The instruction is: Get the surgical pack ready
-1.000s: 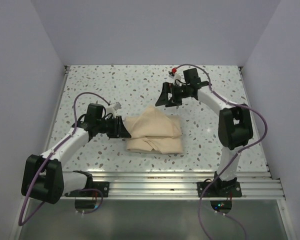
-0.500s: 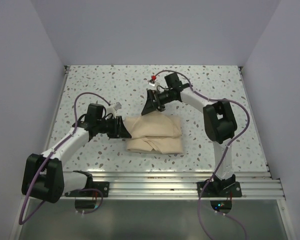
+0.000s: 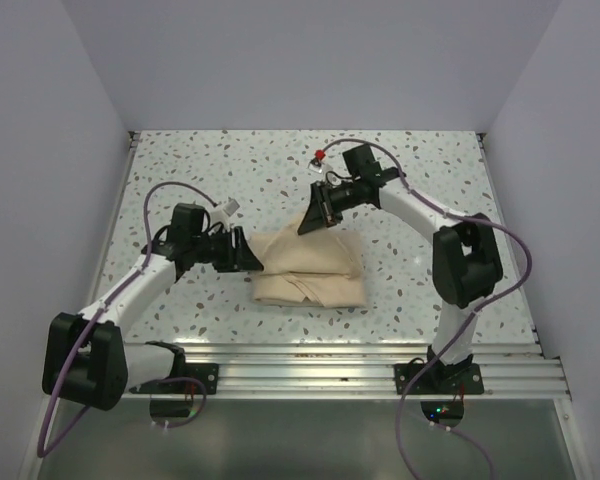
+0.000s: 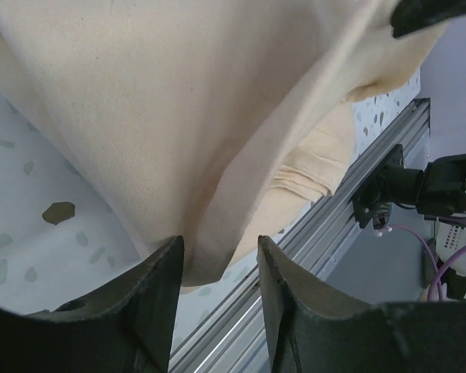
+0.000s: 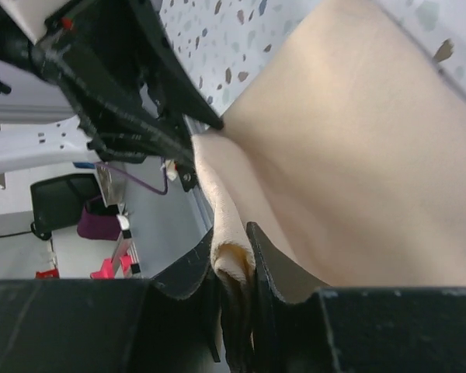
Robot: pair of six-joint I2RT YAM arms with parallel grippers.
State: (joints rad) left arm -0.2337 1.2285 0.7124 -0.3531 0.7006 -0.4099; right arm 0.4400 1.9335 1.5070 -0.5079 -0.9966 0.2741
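Speckled table (image 3: pixel 430 190) noted, boxed in by plain pale walls (image 3: pixel 300 60), with an aluminium rail (image 3: pixel 310 362) fixed along its near edge. The tan cloth (image 3: pixel 315 268) was found near the middle of the table, folded into a loose, layered bundle. Its far middle part was drawn up off the surface into a peak. That peak was pinched by the right gripper (image 3: pixel 311 222), whose fingers were pressed close on a doubled fold of fabric in the wrist view. The left gripper (image 3: pixel 250 258) was held well above the table at the bundle's left edge. Its fingers were held apart with a thick fold of the cloth between them. Whether that fold was clamped or merely lay in the gap could not be told.
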